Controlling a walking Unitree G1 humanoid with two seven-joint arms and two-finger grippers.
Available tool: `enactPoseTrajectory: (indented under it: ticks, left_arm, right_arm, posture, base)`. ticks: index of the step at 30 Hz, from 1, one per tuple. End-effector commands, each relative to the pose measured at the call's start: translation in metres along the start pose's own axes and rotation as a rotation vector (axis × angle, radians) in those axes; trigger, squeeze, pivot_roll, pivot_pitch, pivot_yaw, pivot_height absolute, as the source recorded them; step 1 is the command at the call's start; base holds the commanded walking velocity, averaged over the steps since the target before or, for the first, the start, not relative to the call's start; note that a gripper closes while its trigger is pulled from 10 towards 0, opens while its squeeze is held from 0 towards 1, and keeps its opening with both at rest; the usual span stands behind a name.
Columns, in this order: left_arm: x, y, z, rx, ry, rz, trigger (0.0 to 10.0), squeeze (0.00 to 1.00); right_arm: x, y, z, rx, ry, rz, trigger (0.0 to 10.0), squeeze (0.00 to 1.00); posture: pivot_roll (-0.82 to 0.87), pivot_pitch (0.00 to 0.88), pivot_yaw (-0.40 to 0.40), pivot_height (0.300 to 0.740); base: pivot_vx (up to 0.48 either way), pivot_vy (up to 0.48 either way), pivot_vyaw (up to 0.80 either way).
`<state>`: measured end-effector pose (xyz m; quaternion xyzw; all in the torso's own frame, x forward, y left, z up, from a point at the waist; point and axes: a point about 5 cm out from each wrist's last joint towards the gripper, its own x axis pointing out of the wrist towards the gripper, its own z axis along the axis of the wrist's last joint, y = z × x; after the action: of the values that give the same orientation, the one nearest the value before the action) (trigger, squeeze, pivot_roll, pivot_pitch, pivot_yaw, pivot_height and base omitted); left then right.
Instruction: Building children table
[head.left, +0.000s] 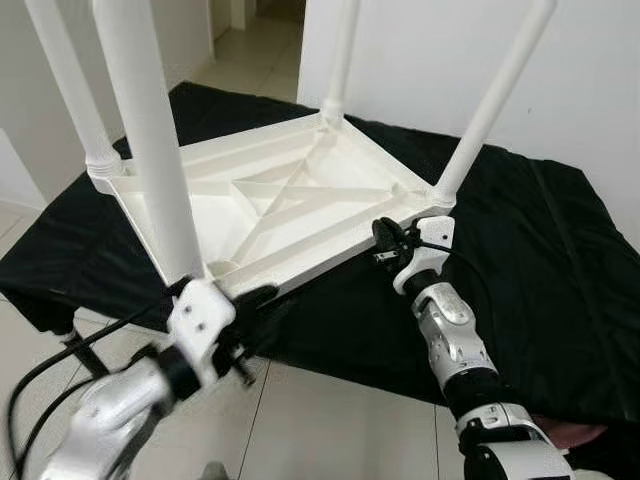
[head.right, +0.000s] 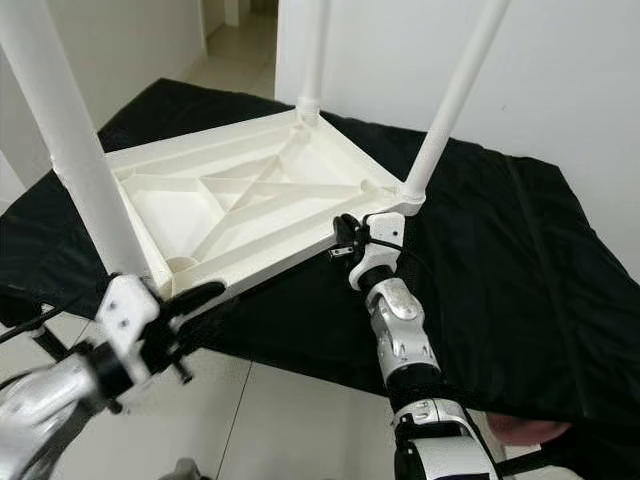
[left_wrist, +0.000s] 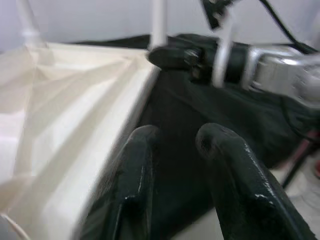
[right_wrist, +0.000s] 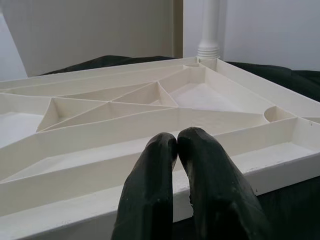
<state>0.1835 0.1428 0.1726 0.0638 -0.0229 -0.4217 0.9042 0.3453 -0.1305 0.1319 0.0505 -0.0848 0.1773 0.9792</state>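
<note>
A white plastic children's table (head.left: 290, 205) lies upside down on a black cloth, its ribbed underside facing up with diagonal braces crossing to a centre. Four white round legs stand upright from the corners: the near left leg (head.left: 150, 140), the far left leg (head.left: 70, 90), the far leg (head.left: 338, 60) and the right leg (head.left: 490, 100). Its near edge overhangs the cloth's front slightly.

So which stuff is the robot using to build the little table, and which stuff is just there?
For the job:
- white table, upside down, four legs up
- left gripper at its near edge
- right gripper at the same edge, fingers together

Just there:
- black cloth underneath
- tiled floor
</note>
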Motion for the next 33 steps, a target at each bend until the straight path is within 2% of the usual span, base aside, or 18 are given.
enactPoseTrajectory:
  ticks: [1, 3, 4, 6, 9, 10, 12, 13, 17, 19, 21, 22, 25, 26, 27, 30, 32, 33]
  left_arm:
    - [-0.008, -0.007, 0.002, -0.025, 0.02, -0.074, 10.0, 0.0]
    - [-0.028, -0.007, -0.001, -0.037, 0.095, -0.108, 10.0, 0.0]
    - [-0.028, -0.007, -0.001, -0.037, 0.095, -0.108, 10.0, 0.0]
    - [-0.046, -0.001, -0.004, -0.048, 0.162, -0.107, 10.0, 0.0]
    - [-0.054, 0.003, -0.004, -0.054, 0.197, -0.093, 10.0, 0.0]
    - [-0.07, 0.016, -0.005, -0.051, 0.255, -0.038, 10.0, 0.0]
    - [-0.09, 0.029, -0.009, -0.032, 0.346, 0.01, 10.0, 0.0]
    - [-0.09, 0.029, -0.009, -0.032, 0.346, 0.01, 10.0, 0.0]
    - [-0.109, 0.042, -0.009, -0.028, 0.409, 0.056, 10.0, 0.0]
    - [-0.129, 0.065, -0.009, 0.001, 0.453, 0.195, 10.0, 0.0]
    - [-0.138, 0.08, -0.009, 0.023, 0.46, 0.297, 10.0, 0.0]
    - [-0.141, 0.087, -0.011, 0.031, 0.457, 0.345, 10.0, 0.0]
    - [-0.142, 0.092, -0.012, 0.052, 0.454, 0.382, 10.0, 0.0]
    - [-0.14, 0.109, -0.012, 0.107, 0.406, 0.542, 10.0, 0.0]
    - [-0.139, 0.113, -0.011, 0.125, 0.391, 0.584, 10.0, 0.0]
    - [-0.139, 0.115, -0.01, 0.133, 0.383, 0.605, 10.0, 0.0]
    - [-0.115, 0.127, -0.001, 0.097, 0.151, 0.795, 10.0, 0.0]
    - [-0.109, 0.128, -0.002, 0.074, 0.114, 0.828, 10.0, 0.0]
  right_arm:
    - [0.002, 0.001, 0.0, -0.009, 0.001, 0.013, 10.0, 0.0]
    - [0.004, 0.004, -0.001, -0.002, 0.001, 0.023, 10.0, 0.0]
    - [0.004, 0.004, -0.001, -0.002, 0.001, 0.023, 10.0, 0.0]
    - [0.005, 0.006, -0.002, 0.003, 0.004, 0.028, 10.0, 0.0]
    - [0.006, 0.007, -0.003, 0.005, 0.005, 0.03, 10.0, 0.0]
    - [0.006, 0.009, -0.004, 0.008, 0.007, 0.033, 10.0, 0.0]
    - [0.007, 0.009, -0.005, 0.011, 0.005, 0.034, 10.0, 0.0]
    - [0.007, 0.009, -0.005, 0.011, 0.005, 0.034, 10.0, 0.0]
    - [0.007, 0.01, -0.005, 0.014, 0.004, 0.035, 10.0, 0.0]
    - [0.008, 0.01, -0.005, 0.014, 0.002, 0.033, 10.0, 0.0]
    - [0.009, 0.009, -0.005, 0.013, -0.001, 0.032, 10.0, 0.0]
    - [0.009, 0.009, -0.005, 0.015, -0.002, 0.031, 10.0, 0.0]
    - [0.009, 0.01, -0.004, 0.016, -0.003, 0.03, 10.0, 0.0]
    - [0.01, 0.01, -0.004, 0.018, -0.007, 0.028, 10.0, 0.0]
    - [0.01, 0.01, -0.004, 0.019, -0.008, 0.027, 10.0, 0.0]
    - [0.01, 0.01, -0.004, 0.019, -0.009, 0.027, 10.0, 0.0]
    - [0.008, 0.011, -0.005, 0.025, -0.011, 0.02, 10.0, 0.0]
    - [0.007, 0.011, -0.006, 0.027, -0.012, 0.014, 10.0, 0.0]
  posture:
    - [0.15, 0.0, -0.113, 0.74]
    - [0.16, 0.0, -0.113, 0.74]
    - [0.16, 0.0, -0.113, 0.74]
    - [0.17, 0.0, -0.11, 0.74]
    - [0.18, 0.0, -0.108, 0.74]
    - [0.19, 0.0, -0.105, 0.74]
    - [0.19, 0.0, -0.105, 0.74]
    - [0.19, 0.0, -0.105, 0.74]
    - [0.19, 0.0, -0.101, 0.74]
    - [0.19, 0.0, -0.099, 0.74]
    - [0.19, 0.0, -0.099, 0.74]
    - [0.19, 0.0, -0.098, 0.74]
    - [0.19, 0.0, -0.098, 0.74]
    - [0.18, 0.0, -0.097, 0.74]
    - [0.18, 0.0, -0.097, 0.74]
    - [0.18, 0.0, -0.097, 0.74]
    - [0.17, 0.0, -0.097, 0.74]
    - [0.17, 0.0, -0.097, 0.74]
  base:
    - [0.0, 0.0, 0.0]
    - [0.0, 0.0, 0.0]
    - [0.0, 0.0, 0.0]
    - [0.0, 0.0, 0.0]
    - [0.0, 0.0, 0.0]
    - [0.0, 0.0, 0.0]
    - [0.0, 0.0, 0.0]
    - [0.0, 0.0, 0.0]
    - [0.0, 0.0, 0.0]
    - [0.0, 0.0, 0.0]
    - [0.0, 0.0, 0.0]
    - [0.0, 0.0, 0.0]
    - [0.0, 0.0, 0.0]
    - [0.0, 0.0, 0.0]
    - [0.0, 0.0, 0.0]
    - [0.0, 0.0, 0.0]
    - [0.0, 0.0, 0.0]
    - [0.0, 0.0, 0.0]
